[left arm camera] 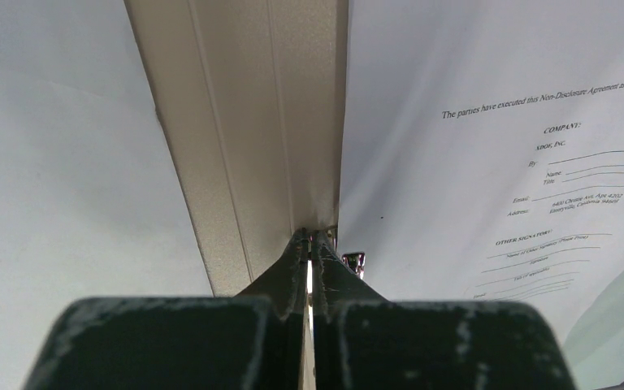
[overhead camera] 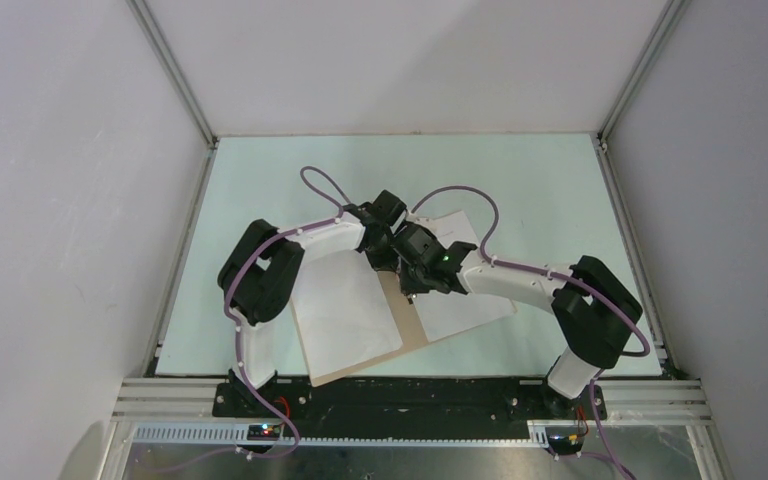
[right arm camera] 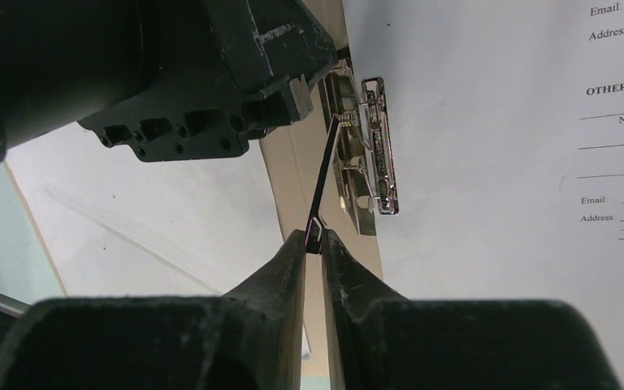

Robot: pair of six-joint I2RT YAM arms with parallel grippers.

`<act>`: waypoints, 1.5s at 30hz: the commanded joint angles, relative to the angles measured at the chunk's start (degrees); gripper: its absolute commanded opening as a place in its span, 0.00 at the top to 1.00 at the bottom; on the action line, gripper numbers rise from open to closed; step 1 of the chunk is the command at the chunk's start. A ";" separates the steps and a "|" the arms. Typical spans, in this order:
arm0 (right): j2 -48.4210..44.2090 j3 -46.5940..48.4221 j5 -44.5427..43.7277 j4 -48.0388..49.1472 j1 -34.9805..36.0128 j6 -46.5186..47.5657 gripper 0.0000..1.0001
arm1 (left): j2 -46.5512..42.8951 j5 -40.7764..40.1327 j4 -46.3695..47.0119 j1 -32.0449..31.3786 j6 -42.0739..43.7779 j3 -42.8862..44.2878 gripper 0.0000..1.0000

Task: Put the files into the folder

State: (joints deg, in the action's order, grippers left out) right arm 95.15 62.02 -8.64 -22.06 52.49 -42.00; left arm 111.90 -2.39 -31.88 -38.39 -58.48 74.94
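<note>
Tan folder (overhead camera: 412, 328) lies open with files (left arm camera: 471, 81) on it, we judge unclamped: left gripper (left arm camera: 309, 237) closed, right gripper (right arm camera: 314, 236) pinching the wire lever (right arm camera: 325, 175) of the clip (right arm camera: 376, 146)

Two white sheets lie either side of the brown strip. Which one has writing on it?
The right sheet, beside the tan spine: it carries printed lines and signature blanks. The left sheet looks blank.
</note>
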 commanded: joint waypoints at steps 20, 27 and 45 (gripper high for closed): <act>4.01 -4.20 -8.41 -4.27 1.72 1.49 0.86 | 3.07 -0.66 -1.35 1.08 2.04 0.33 1.00; 5.46 -4.96 -10.65 -4.34 1.78 1.84 0.86 | 4.48 0.72 -1.36 1.27 3.22 0.47 1.00; 9.89 -5.69 -17.83 -6.89 2.60 0.45 0.88 | 5.77 1.04 -1.58 1.85 5.07 0.03 1.00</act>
State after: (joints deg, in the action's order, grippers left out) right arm 99.48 59.86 -19.62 -22.22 56.07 -41.60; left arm 113.51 1.30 -31.38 -36.82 -55.42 76.36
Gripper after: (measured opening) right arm 0.141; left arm 0.006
